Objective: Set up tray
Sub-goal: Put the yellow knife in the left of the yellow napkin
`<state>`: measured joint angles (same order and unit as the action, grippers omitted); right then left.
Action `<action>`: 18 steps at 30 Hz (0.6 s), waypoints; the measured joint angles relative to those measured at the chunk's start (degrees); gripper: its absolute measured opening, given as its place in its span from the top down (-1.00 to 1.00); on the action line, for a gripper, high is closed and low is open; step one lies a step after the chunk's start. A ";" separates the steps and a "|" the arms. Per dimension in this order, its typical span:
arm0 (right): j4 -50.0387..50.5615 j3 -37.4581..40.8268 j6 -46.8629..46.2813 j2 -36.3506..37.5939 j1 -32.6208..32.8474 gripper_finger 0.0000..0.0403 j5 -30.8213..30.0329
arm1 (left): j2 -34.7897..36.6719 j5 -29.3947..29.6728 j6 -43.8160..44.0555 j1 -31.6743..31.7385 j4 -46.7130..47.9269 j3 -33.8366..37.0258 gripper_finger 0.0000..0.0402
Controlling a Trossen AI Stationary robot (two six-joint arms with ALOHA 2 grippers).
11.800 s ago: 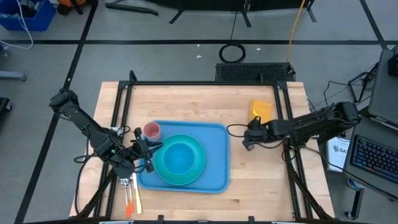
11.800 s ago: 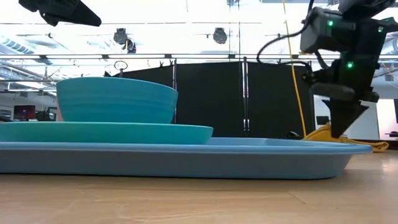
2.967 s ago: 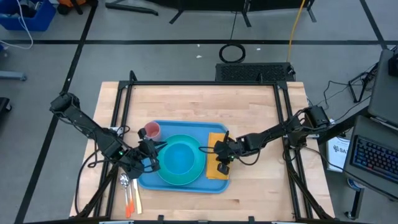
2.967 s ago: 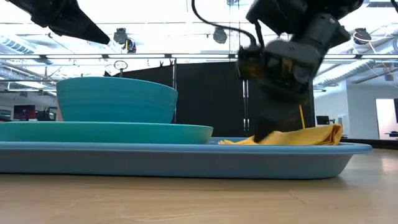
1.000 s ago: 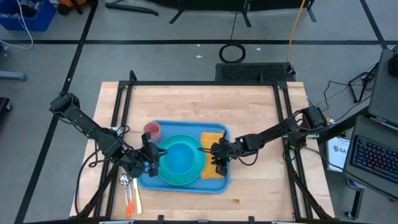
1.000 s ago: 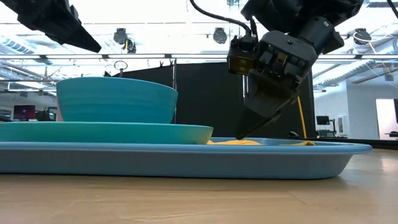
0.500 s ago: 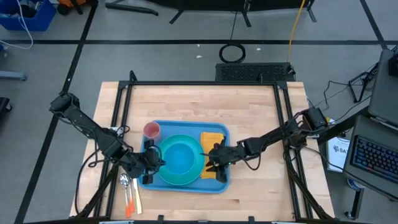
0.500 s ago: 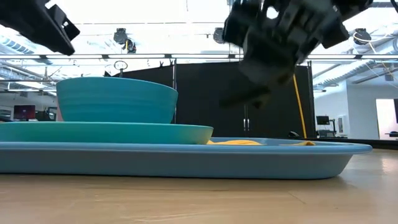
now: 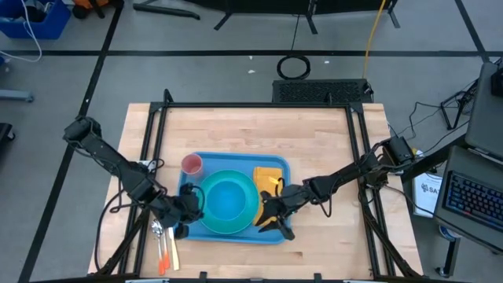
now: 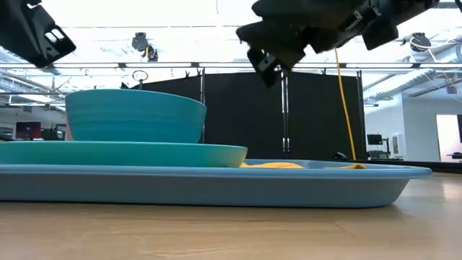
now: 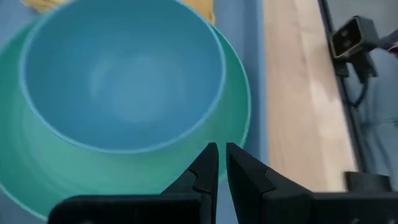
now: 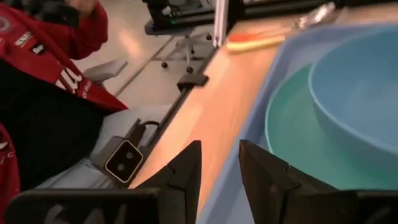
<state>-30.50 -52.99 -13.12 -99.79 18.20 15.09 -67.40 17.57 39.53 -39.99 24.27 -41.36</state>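
Note:
The blue tray [image 9: 228, 160] lies on the wooden table. On it rest a cyan plate [image 9: 206, 225] with a blue bowl [image 9: 228, 200] standing on it, a pink cup [image 9: 192, 163] at its far left corner and a flat yellow napkin [image 9: 269, 174] along its right side. My right gripper [image 9: 271, 218] hovers open above the tray's near right part, clear of the napkin, its fingers [image 12: 186, 165] with nothing between them. My left gripper [image 11: 221, 155] is shut and holds nothing, hanging over the plate's near left rim [image 11: 230, 130].
Cutlery with orange handles [image 9: 163, 245] lies on the table off the tray's near left corner. A person in a red garment [image 12: 50, 74] is beyond the table's edge. Bare wood lies to the right of the tray [image 9: 330, 228] and behind it.
My right gripper has lifted off the napkin, tipped up toward level, rolled, and drifted toward the table's near edge. The napkin stays flat on the tray. My left gripper has swivelled at the wrist, staying roughly in place.

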 joint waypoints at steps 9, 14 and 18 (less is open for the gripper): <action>-0.59 -0.02 2.31 0.04 -0.52 0.55 -0.05 | 0.00 -8.72 8.78 -3.48 0.11 0.00 0.81; -0.13 -0.02 4.33 0.04 -1.39 0.55 -0.07 | 0.00 -14.63 19.51 -4.88 0.52 0.00 0.81; -1.25 -0.02 9.60 0.04 -2.62 0.55 -0.26 | 0.00 -13.55 24.89 -7.10 0.64 0.00 0.81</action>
<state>-31.75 -53.01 -3.52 -99.74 15.58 14.83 -67.40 4.02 64.42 -47.09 24.91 -41.36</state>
